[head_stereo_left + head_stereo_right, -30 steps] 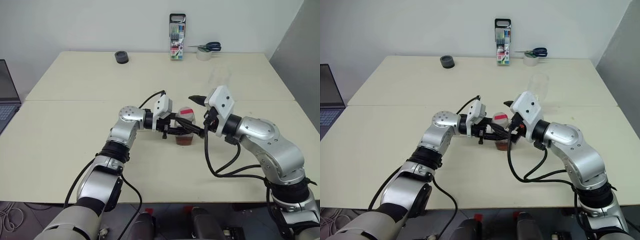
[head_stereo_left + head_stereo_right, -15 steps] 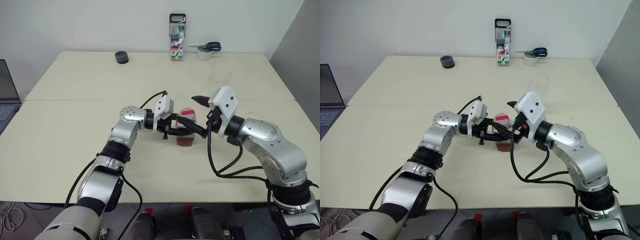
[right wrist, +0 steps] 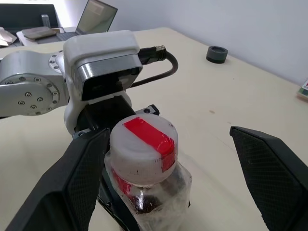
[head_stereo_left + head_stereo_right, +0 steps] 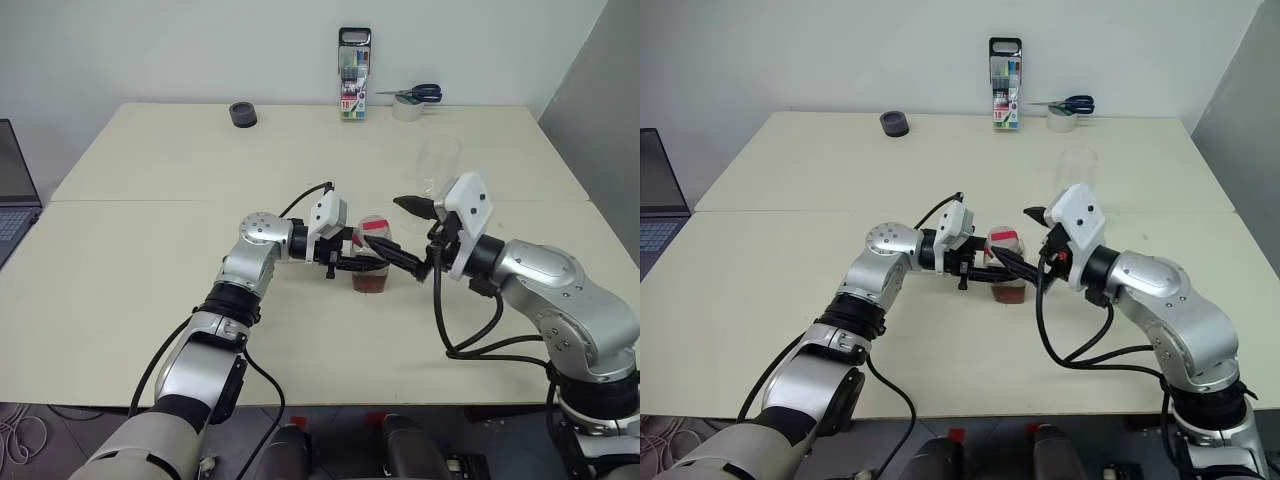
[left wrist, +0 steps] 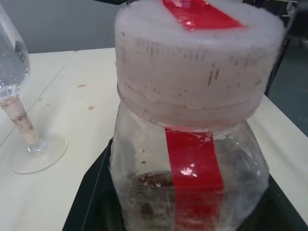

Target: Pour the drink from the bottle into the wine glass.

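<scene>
Bottle [image 4: 373,258]: upright, clamped by left hand [image 4: 372,262]. Right hand [image 4: 402,228]: wide, at its 3 o'clock. Left wrist view adds wine glass [image 5: 19,103] stem and foot.

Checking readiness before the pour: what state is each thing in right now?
bottle: upright on the table, cap on, a little drink at the bottom.
wine glass: upright, empty.
left gripper: shut on the bottle.
right gripper: open, fingers either side of the cap, not gripping.
laptop: open.
scissors: closed, lying on the tape roll.
</scene>
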